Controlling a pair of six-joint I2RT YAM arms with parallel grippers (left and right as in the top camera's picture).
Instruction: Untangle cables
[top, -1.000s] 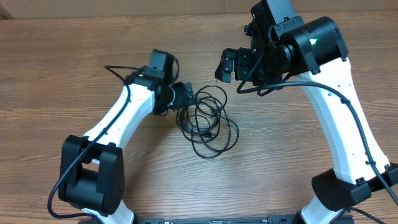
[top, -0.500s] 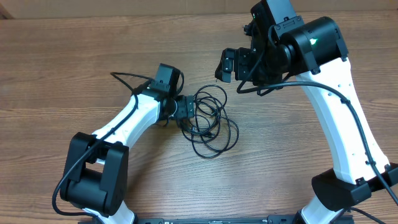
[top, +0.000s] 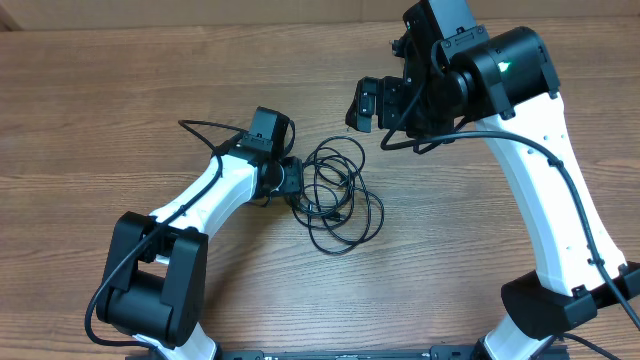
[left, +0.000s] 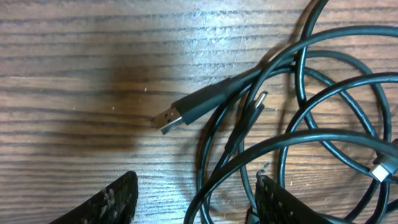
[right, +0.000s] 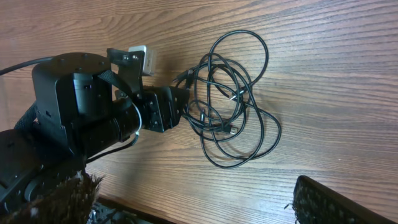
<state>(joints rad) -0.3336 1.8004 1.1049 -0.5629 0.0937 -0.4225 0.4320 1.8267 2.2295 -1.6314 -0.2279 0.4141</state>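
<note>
A tangle of thin black cables (top: 338, 195) lies on the wooden table in overlapping loops. My left gripper (top: 296, 186) is low at the tangle's left edge, open, with cable strands between its fingers (left: 196, 202). In the left wrist view a USB plug (left: 171, 118) and a smaller plug (left: 260, 101) lie just ahead. My right gripper (top: 372, 105) is raised above and right of the tangle, open and empty. The right wrist view shows the tangle (right: 233, 102) from above, with the left gripper (right: 168, 107) at its left edge.
The wooden table (top: 100, 110) reaches to a pale wall edge at the back. The left arm (top: 205, 200) crosses the table's left middle. The right arm (top: 540, 190) stands along the right side.
The left gripper has moved down to the tangle's left edge, settling lower in the last half second. The right arm has not moved.
</note>
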